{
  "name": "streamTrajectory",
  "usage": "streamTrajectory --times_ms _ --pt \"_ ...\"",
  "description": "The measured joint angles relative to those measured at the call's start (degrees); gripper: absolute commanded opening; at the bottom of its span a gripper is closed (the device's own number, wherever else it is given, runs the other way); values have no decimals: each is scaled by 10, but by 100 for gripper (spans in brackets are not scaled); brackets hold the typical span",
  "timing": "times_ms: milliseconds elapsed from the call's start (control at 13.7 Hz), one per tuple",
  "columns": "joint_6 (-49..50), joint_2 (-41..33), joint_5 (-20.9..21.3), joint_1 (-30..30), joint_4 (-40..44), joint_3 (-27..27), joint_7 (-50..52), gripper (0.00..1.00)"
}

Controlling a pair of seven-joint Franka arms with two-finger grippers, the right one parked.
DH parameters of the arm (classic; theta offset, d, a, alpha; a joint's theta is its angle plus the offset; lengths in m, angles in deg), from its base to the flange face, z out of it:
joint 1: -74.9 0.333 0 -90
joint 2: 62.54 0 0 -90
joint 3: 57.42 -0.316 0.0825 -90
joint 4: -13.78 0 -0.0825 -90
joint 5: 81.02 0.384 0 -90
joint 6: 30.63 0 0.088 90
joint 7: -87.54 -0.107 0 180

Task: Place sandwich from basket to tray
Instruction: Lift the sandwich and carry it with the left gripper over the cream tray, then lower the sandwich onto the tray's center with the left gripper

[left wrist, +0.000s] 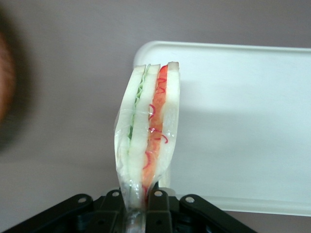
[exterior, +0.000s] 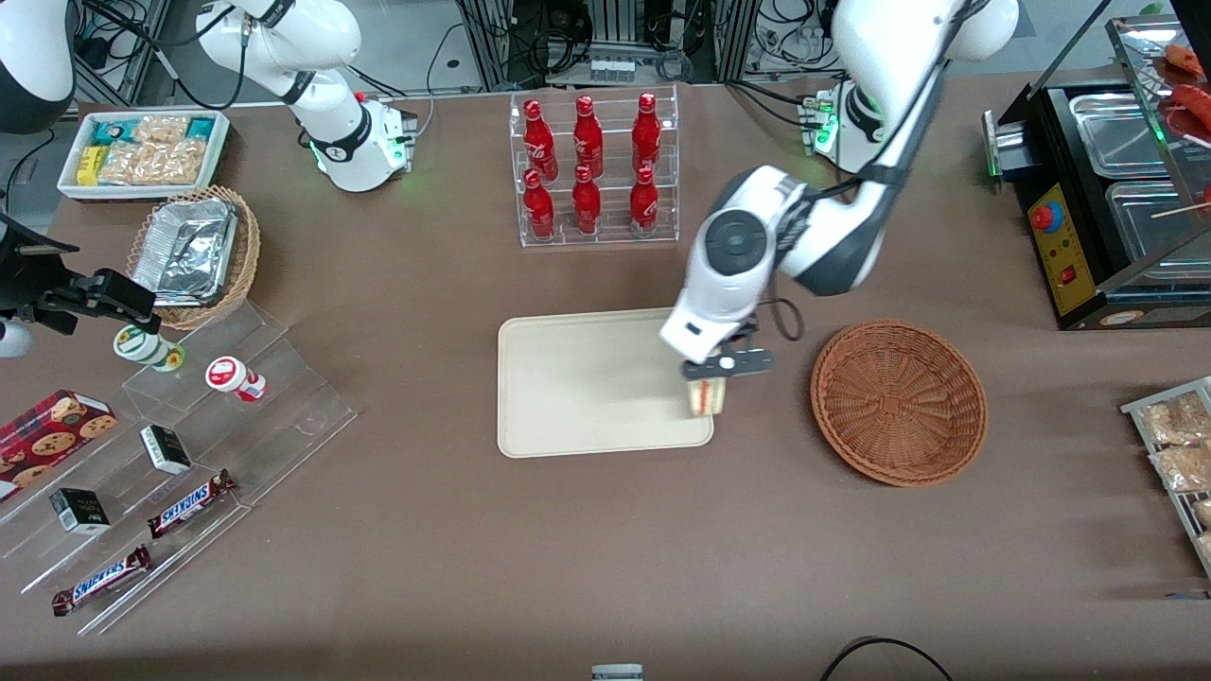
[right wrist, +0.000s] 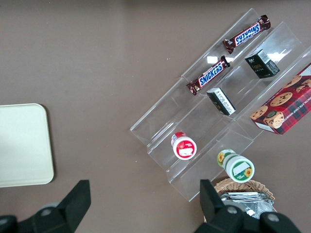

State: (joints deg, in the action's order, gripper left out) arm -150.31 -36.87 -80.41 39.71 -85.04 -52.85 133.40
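Pinching the sandwich [exterior: 705, 398] by one end, the left gripper [exterior: 716, 377] hangs over the tray [exterior: 577, 388] at that tray's basket-side edge. Held upright with its red and green layers showing, the sandwich is clear of the basket [exterior: 899, 402], which lies at three o'clock from the tray in the front view.
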Motion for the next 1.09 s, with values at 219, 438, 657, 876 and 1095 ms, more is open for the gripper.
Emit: streamTrajectory --times_ms 219,438,657,876,1095 --pt "7 68 4 -48 77 -1 50 0" --pt "10 119 14 -76 130 -1 85 0" --pt "12 142 14 -83 153 -1 98 0" --pt "13 156 14 -84 167 -2 108 0" --pt "13 167 14 -86 173 -2 127 0"
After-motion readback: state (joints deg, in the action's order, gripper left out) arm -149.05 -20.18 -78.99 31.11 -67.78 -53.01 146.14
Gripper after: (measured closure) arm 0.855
